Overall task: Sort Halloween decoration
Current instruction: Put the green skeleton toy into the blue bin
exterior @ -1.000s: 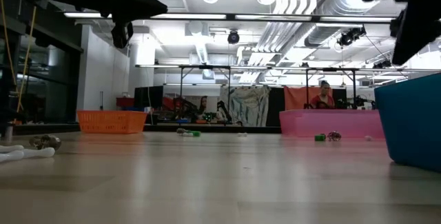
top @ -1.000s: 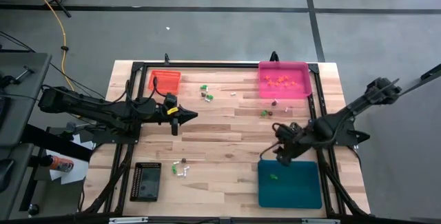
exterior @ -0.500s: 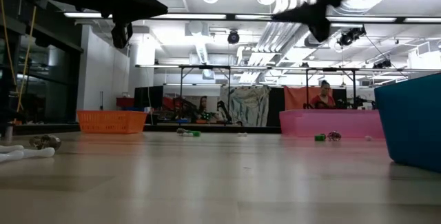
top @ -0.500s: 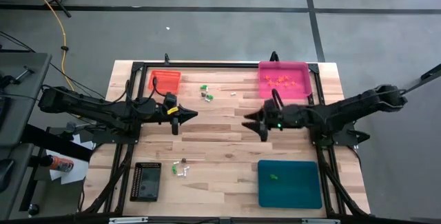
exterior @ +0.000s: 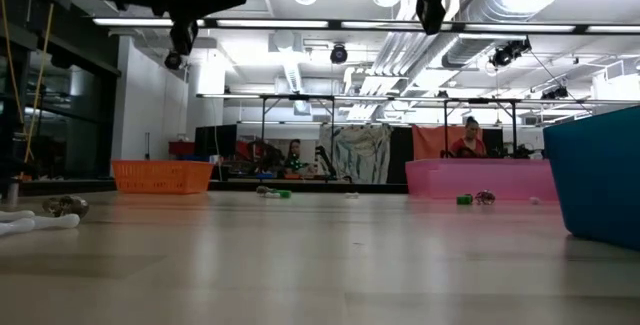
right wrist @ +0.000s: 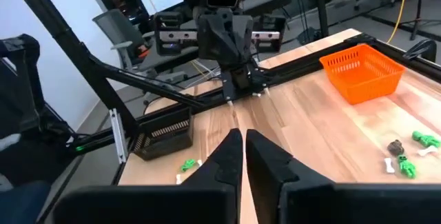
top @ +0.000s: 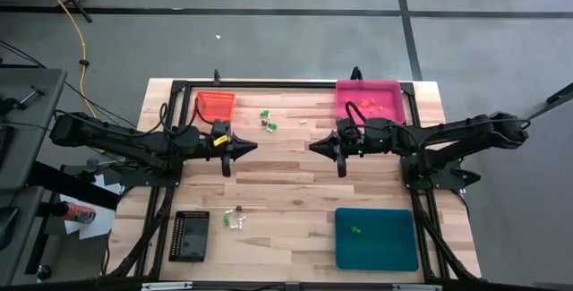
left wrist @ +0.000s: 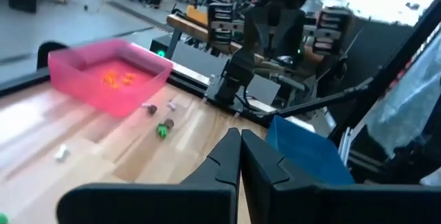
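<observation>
The Halloween decoration is tiny trinkets on the wooden table. Green and brown ones (top: 267,119) lie near the orange tray (top: 215,105), and a white one (top: 303,122) lies beside them. A small cluster (top: 235,218) rests by the black tray (top: 190,235). Orange ones (top: 365,105) lie in the pink tray (top: 392,116), and a green one (top: 357,230) in the teal tray (top: 398,246). My left gripper (top: 253,146) and right gripper (top: 312,146) hang level above the table's middle, tips facing each other. Both are shut and hold nothing.
A black frame (top: 269,83) runs round the table's far edge and sides. In the left wrist view more trinkets (left wrist: 165,127) lie on the wood by the pink tray (left wrist: 110,79). Bare wood (top: 286,192) lies between the trays.
My right gripper has swung from above the teal tray toward the table's far edge and left, to the middle. It has risen, tipped from pointing down to level, and shut. The green trinket stays in the teal tray. My left gripper has rolled slightly in place.
</observation>
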You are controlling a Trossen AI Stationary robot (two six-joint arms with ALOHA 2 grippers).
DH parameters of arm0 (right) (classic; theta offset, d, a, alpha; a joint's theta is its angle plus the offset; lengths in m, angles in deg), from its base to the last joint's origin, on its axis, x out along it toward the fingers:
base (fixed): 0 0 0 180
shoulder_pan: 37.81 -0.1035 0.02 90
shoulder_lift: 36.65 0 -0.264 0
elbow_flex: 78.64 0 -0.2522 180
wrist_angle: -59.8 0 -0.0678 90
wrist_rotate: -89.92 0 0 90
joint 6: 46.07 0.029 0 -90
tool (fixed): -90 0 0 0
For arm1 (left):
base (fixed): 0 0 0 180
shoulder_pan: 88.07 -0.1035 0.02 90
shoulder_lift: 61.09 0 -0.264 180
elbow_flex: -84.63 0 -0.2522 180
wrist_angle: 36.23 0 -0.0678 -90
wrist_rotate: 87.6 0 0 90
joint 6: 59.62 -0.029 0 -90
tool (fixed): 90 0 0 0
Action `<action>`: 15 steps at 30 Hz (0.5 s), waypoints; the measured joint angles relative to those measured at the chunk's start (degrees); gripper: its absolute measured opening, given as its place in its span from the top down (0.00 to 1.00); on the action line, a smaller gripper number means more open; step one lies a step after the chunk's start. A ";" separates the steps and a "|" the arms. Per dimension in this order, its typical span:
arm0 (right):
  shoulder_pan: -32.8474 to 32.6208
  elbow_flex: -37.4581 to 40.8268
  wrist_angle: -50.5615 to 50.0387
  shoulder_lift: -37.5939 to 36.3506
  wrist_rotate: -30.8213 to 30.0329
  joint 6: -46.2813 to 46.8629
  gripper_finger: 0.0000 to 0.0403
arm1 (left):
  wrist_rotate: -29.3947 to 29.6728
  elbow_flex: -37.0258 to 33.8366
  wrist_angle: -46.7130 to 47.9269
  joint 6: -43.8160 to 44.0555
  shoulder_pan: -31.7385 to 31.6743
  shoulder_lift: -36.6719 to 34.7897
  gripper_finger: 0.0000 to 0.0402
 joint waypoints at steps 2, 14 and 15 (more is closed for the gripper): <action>-0.04 0.00 -0.24 0.00 0.08 -0.01 0.97 | -0.02 0.46 0.62 -2.57 0.00 0.00 1.00; -0.07 -0.02 -0.01 0.00 0.09 -8.97 1.00 | 0.00 1.32 0.42 -8.85 0.00 0.41 1.00; -0.07 -0.02 -0.03 0.00 0.09 -8.93 1.00 | -0.01 1.32 0.47 -8.85 0.00 0.40 1.00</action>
